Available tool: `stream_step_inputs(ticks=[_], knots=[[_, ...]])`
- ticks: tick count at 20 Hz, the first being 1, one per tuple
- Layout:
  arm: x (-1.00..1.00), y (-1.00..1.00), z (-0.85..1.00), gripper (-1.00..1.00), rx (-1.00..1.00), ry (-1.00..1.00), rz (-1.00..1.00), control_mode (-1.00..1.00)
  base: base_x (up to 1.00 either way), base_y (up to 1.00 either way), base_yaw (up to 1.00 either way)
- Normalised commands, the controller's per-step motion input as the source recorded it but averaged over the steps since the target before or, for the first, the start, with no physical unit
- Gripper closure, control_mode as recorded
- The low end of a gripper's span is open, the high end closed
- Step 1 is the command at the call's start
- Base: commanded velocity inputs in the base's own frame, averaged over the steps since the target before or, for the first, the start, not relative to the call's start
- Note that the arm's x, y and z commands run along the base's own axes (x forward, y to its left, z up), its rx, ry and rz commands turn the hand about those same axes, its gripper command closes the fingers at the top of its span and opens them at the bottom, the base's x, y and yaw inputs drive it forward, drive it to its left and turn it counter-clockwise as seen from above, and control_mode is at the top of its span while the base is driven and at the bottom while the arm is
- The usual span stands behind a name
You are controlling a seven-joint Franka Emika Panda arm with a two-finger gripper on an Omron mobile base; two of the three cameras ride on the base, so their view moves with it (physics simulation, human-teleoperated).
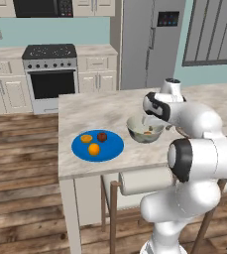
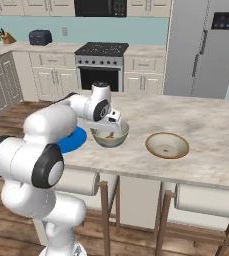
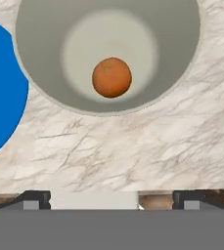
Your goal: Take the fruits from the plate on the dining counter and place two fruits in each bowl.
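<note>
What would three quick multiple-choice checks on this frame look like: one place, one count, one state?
1. Where is the reddish-orange fruit?
A. in the grey-green bowl
B. on the stove
C. on the floor

2. How many fruits lie on the blue plate?
A. none
B. three
C. six

3. How is the tan-rimmed bowl?
A. upside down
B. upright and empty
C. stacked on the plate

Key: 1 A, hand view shows it inside; 2 B, two orange fruits and one dark fruit; 3 B, right base view shows its bare inside.
</note>
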Motion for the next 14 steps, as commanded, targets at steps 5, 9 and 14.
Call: stream_step_inputs(ticks=[5, 9, 14], knots=[[-0.35, 0.56, 0.17, -1.0, 0.0, 0.0, 0.0, -1.0, 0.0, 0.0, 0.0], [0.0, 0.78, 0.11, -1.0, 0.0, 0.0, 0.0, -1.0, 0.0, 0.0, 0.0], [0.02, 0.79, 0.16, -1.0, 0.0, 0.06, 0.02, -1.0, 0.0, 0.0, 0.0]])
